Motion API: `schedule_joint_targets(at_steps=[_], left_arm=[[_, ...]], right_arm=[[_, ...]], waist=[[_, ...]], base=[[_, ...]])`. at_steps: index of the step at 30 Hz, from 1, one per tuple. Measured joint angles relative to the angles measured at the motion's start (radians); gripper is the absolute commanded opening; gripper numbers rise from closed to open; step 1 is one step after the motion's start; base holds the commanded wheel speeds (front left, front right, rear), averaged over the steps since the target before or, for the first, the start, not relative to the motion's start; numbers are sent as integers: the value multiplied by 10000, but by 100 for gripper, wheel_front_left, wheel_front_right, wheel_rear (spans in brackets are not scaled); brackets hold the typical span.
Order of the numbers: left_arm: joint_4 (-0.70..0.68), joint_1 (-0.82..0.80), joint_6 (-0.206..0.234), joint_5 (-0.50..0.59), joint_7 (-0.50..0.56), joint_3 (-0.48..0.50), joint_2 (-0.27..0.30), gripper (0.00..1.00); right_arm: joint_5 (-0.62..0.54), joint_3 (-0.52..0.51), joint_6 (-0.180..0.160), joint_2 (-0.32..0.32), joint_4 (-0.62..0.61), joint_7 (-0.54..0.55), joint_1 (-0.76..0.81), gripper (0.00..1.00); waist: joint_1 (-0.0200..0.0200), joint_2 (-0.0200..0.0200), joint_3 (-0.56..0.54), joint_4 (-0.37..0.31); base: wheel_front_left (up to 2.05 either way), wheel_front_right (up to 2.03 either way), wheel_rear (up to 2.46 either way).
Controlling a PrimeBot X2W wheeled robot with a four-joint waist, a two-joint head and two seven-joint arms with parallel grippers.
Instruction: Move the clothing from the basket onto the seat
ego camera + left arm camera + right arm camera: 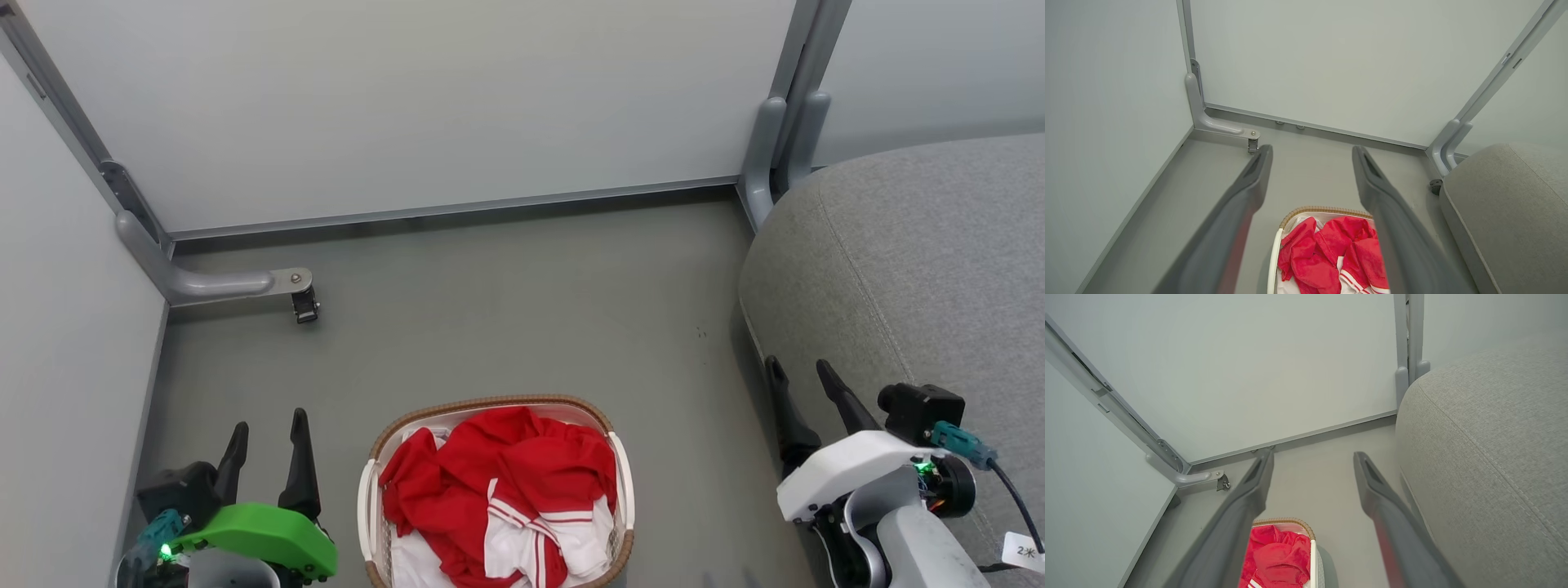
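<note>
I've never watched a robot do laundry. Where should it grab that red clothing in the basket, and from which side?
Probably the crumpled red hump atop the clothing, pinched from straight above: it bulges highest, while the basket walls off its sides. The open left hand looks nearest.

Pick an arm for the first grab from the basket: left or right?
Probably left. The left gripper, open, sits closer to the basket, and its wrist view frames the clothing between its fingers. The right gripper, also open, is farther off, beside the seat, better suited to placing.
</note>
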Motion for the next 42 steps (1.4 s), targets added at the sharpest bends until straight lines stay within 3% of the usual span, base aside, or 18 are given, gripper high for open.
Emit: schedule_joint_targets(at_steps=[28,42], left_arm=[[117,273,341,2111,-639,244,-263,100],[-79,517,196,3150,-895,581,-464,100]], right_arm=[[-2830,-364,2,232,704,-621,-53,100],[-4057,-631,2,330,660,-882,-56,100]], waist=[[0,0,32,-67],[0,0,154,-94]], base=[[0,0,0],[0,0,0]])
